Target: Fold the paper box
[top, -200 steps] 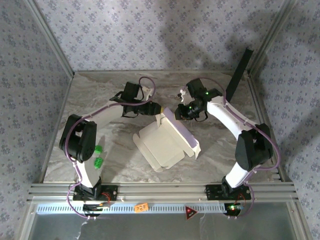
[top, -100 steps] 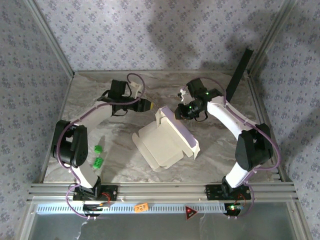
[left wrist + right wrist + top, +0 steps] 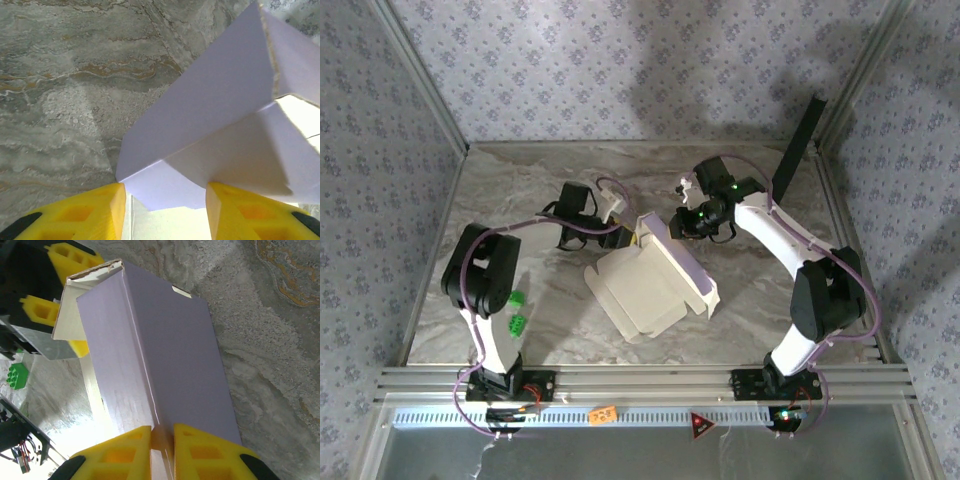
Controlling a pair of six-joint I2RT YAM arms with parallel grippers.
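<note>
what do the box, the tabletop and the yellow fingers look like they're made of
Paper box: thin card, matte lavender outside, pale inside; a raw fibrous cut edge shows at one corner.
Table: looks like marble or a marble-print laminate, with grey-brown veining and a slight sheen.
Yellow fingers: likely moulded or printed plastic, matte, with hollow pockets.

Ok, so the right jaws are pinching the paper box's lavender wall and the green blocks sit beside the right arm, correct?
Not quite: the green blocks sit beside the left arm, as the top external view shows. The right jaws do pinch the paper box's lavender wall.
</note>
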